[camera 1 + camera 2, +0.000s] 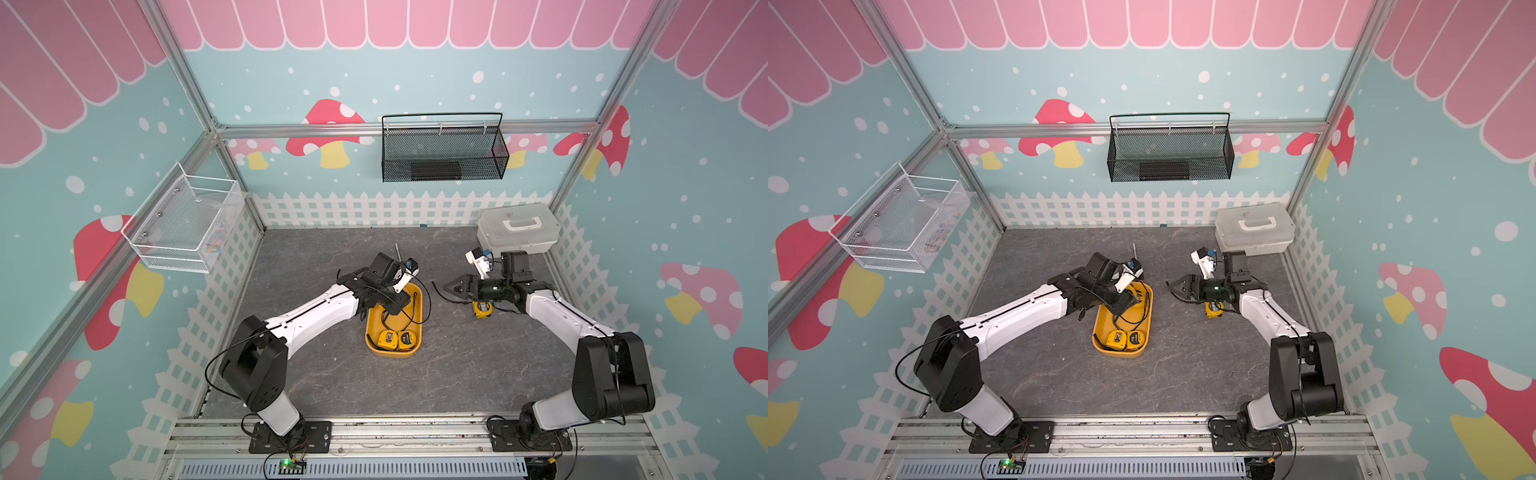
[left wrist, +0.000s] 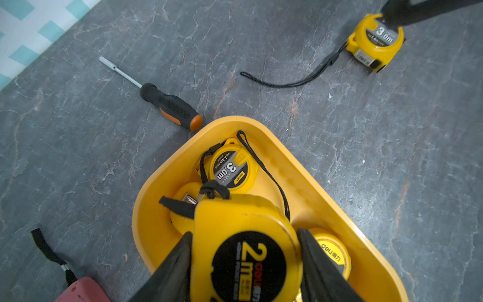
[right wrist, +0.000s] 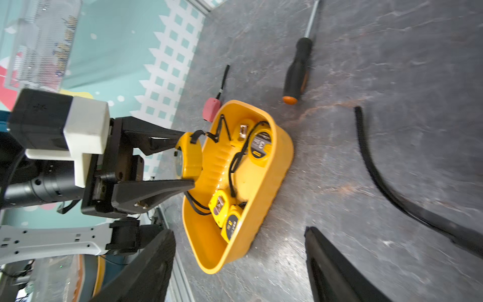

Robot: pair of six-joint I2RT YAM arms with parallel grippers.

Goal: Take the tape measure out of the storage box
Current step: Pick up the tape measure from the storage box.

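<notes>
The yellow-orange storage box (image 1: 392,353) (image 1: 1121,353) lies mid-table. My left gripper (image 2: 244,234) (image 1: 394,308) (image 3: 188,159) is shut on a yellow 2 m tape measure (image 2: 245,251) (image 3: 192,157). It holds it above the box's rim (image 2: 151,222) (image 3: 285,146). Several more yellow tape measures (image 2: 230,167) (image 1: 388,340) lie inside the box. Right of the box, my right gripper (image 1: 449,289) (image 1: 1177,286) (image 3: 238,231) hovers open and empty. Another tape measure (image 1: 482,308) (image 2: 376,41) lies on the table under the right arm, its black lanyard (image 2: 287,84) stretched out.
A black-and-orange screwdriver (image 2: 167,104) (image 3: 296,70) lies just behind the box. A pink object with a strap (image 3: 211,109) lies by the box's far left corner. A white lidded case (image 1: 517,228) stands at the back right. Mesh baskets (image 1: 444,153) (image 1: 187,220) hang on the walls.
</notes>
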